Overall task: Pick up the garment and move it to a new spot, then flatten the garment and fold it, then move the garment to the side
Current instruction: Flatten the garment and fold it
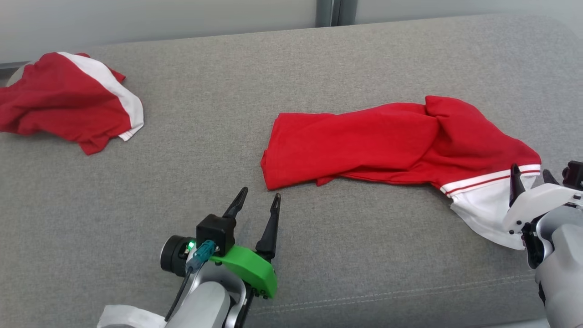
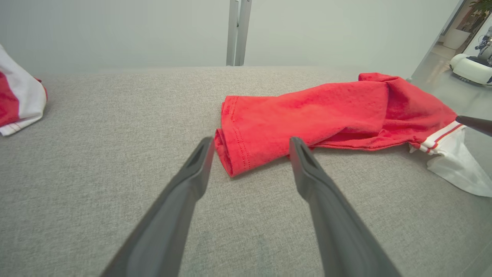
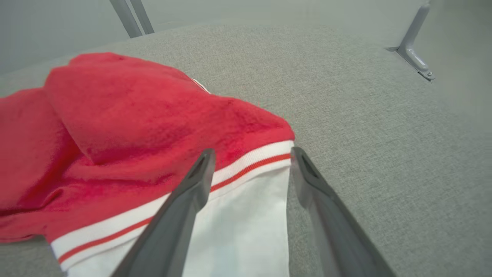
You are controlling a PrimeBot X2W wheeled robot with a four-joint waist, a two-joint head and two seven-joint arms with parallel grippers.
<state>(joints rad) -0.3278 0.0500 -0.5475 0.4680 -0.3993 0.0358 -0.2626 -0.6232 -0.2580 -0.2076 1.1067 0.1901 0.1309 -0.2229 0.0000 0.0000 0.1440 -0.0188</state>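
I saw the rumpled red knit garment point(image 1: 387, 136), white-banded at one end, lying on the coarse grey woven cushion point(image 1: 319, 68), at two o'clock from my left gripper point(image 1: 259, 198), which stood wide open and empty. My right gripper point(image 1: 530, 175) had its fingers spread over the white end, gripping nothing.

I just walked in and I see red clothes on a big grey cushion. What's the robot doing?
The robot is working on a red and white garment lying loosely folded on a grey padded surface. Its right fingers are open over the white end, holding nothing. Its left fingers are open too, just short of the red end. A second garment lies bunched up at the far left.
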